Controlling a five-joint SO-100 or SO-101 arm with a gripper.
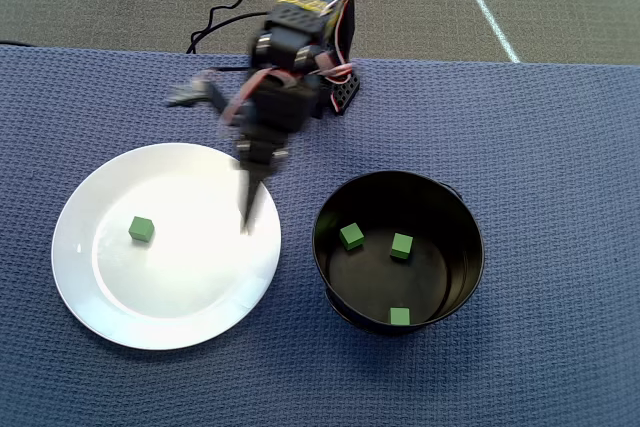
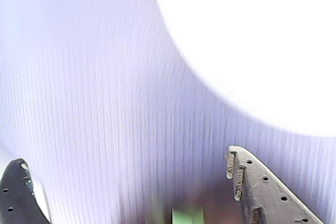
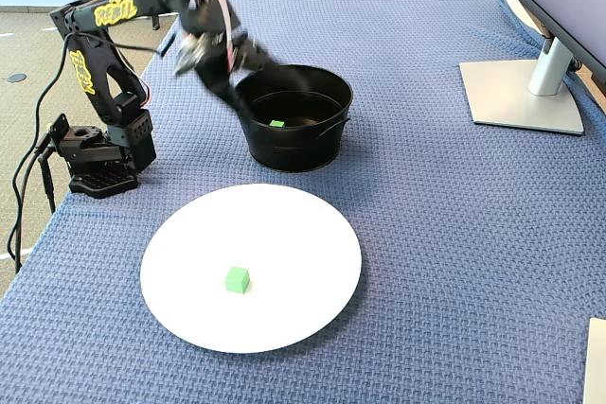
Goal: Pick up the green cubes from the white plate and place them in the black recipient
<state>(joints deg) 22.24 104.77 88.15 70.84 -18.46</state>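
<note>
While the arm blurs with motion in the overhead view, its gripper [image 1: 246, 209] hangs above the right part of the white plate [image 1: 100, 297], the jaws reading there as one dark tapered shape. The wrist view shows them spread wide: one finger [image 2: 262, 187] at lower right, the other at the lower left corner, with bare cloth between them and nothing pinched. A small out-of-focus green patch sits at the bottom edge of that view; what it is cannot be told.

One green cube [image 1: 141, 229] lies on the plate, left of centre in the overhead view, well apart from the claw. Three more cubes [image 1: 351, 236] rest on the floor of the black recipient [image 1: 470, 277], which stands just right of the plate without touching it.

Everything sits on a blue woven cloth [image 3: 454, 262] covering the table. In the fixed view the arm's base [image 3: 99, 163] is at the cloth's left edge, cables trailing off it, and a monitor stand [image 3: 525, 92] stands at the far right. Carpet with a white line [image 1: 480, 2] shows beyond the table in the overhead view.
</note>
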